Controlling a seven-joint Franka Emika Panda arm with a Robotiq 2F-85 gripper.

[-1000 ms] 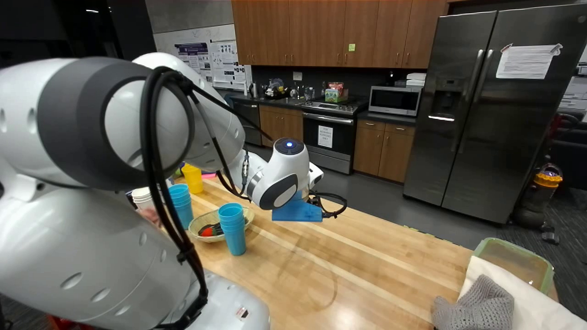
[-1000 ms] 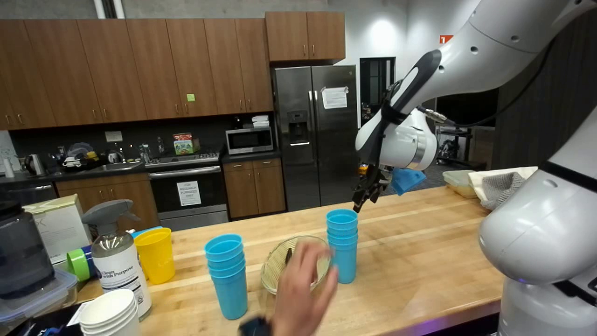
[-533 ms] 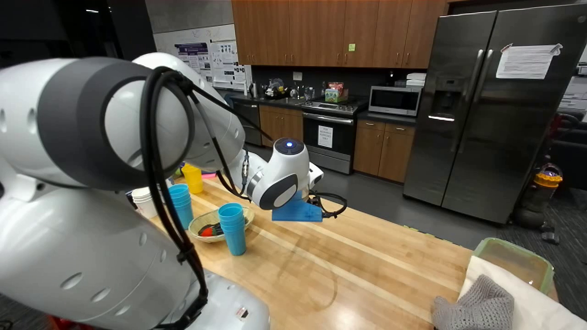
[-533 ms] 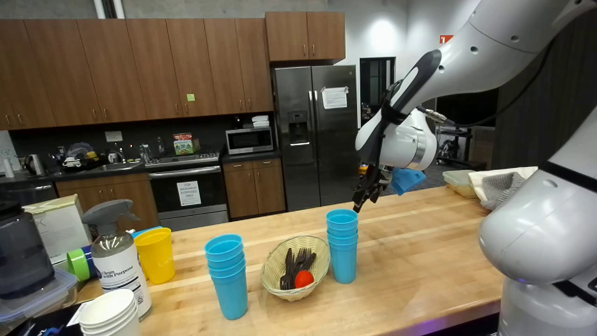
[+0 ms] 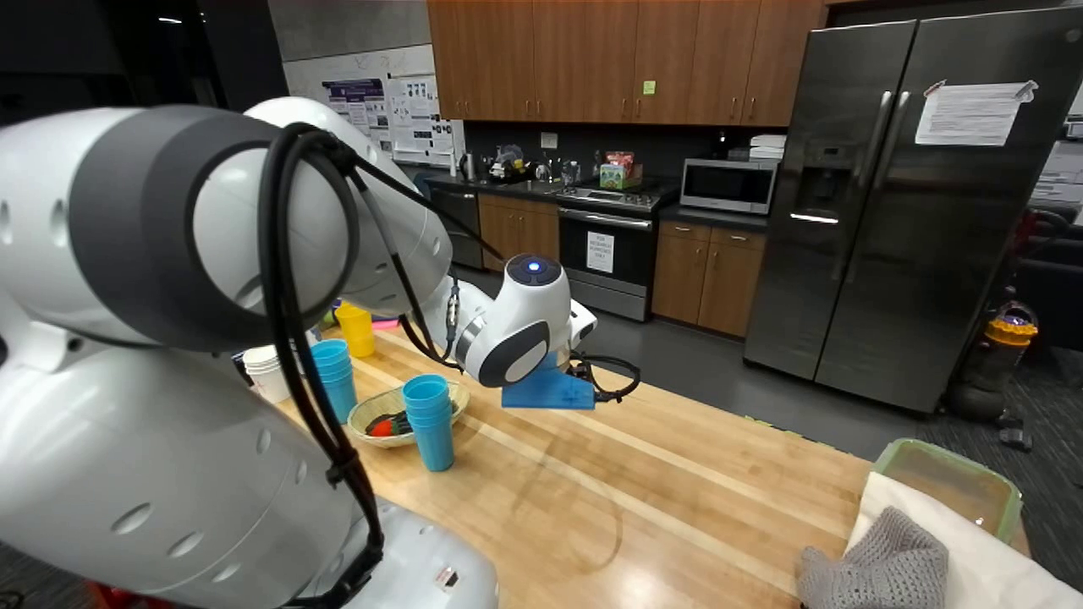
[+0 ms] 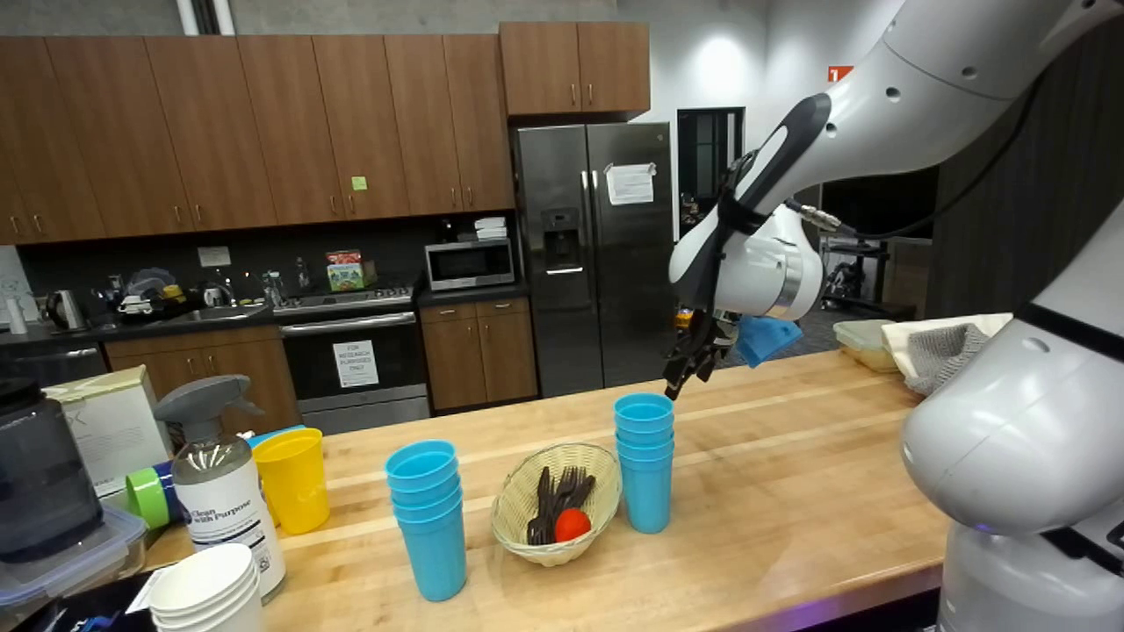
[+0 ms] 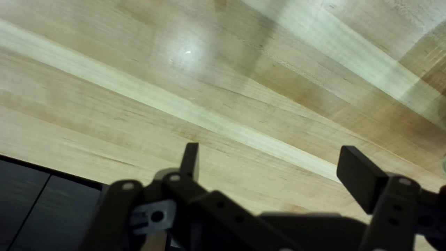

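Gripper [image 7: 270, 158]: fingers [image 7: 362, 177] standing apart, holding nothing, hanging above table [image 6: 790, 491], beyond right-hand cup stack [image 6: 645, 474]. Risk: low near-left swing could be toppling stack into basket [image 6: 516, 502].
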